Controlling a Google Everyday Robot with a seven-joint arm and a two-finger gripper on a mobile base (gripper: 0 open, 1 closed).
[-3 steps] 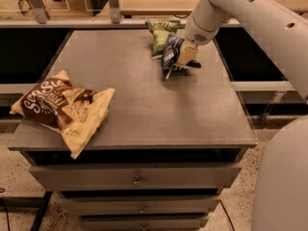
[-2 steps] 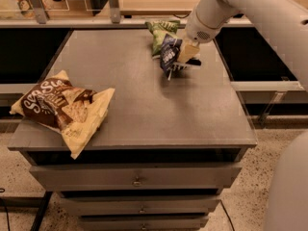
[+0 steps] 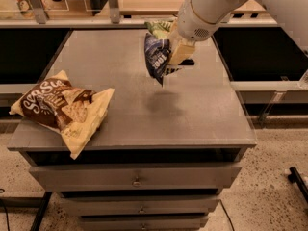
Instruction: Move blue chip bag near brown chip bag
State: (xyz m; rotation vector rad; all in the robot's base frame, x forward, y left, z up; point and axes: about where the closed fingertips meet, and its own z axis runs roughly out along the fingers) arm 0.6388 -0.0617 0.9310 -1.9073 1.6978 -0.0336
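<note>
The blue chip bag (image 3: 156, 57) hangs in the air above the middle of the grey table (image 3: 202, 114), casting a shadow below it. My gripper (image 3: 177, 57) is shut on the bag's right side, reaching in from the upper right. The brown chip bag (image 3: 62, 107) lies flat at the table's front left corner, partly over the edge. The blue bag is well to the right of and behind the brown bag.
A small green snack bag (image 3: 159, 27) lies at the table's back edge, just behind the blue bag. Drawers (image 3: 137, 181) sit under the tabletop. A railing (image 3: 113, 4) runs behind the table.
My gripper has lifted the blue chip bag off the table near the green bag and carried it toward the table's middle and left.
</note>
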